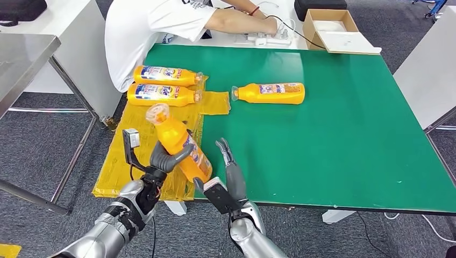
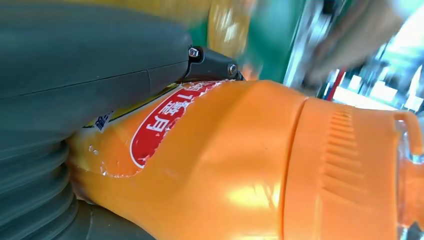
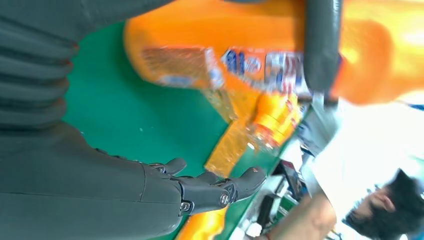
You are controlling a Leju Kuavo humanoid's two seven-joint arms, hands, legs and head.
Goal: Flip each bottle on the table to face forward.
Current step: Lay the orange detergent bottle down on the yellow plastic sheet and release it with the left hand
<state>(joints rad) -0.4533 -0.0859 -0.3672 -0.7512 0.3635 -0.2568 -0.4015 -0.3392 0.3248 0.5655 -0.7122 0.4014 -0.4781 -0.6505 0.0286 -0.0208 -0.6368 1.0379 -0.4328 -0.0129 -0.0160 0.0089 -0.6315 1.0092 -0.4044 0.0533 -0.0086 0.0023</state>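
My left hand (image 1: 165, 157) grips an orange bottle (image 1: 180, 144) and holds it tilted above the table's near left corner, clear cap up and away from me. The left wrist view shows that held bottle (image 2: 240, 165) close up, its red label under my fingers (image 2: 212, 65). My right hand (image 1: 230, 164) hovers just right of it, open, fingers stretched forward and holding nothing. The right wrist view shows the right hand (image 3: 210, 192) open below the held bottle (image 3: 225, 55). Two orange bottles (image 1: 166, 76) (image 1: 161, 95) lie side by side at the far left. A third lying bottle (image 1: 271, 93) rests mid-table.
The green table (image 1: 333, 150) has a yellow plastic sheet (image 1: 123, 161) draped over its left edge. A person in a white shirt (image 1: 145, 32) leans over the far edge. A cardboard box (image 1: 330, 29) stands at the far right, and a metal table (image 1: 24, 59) stands to the left.
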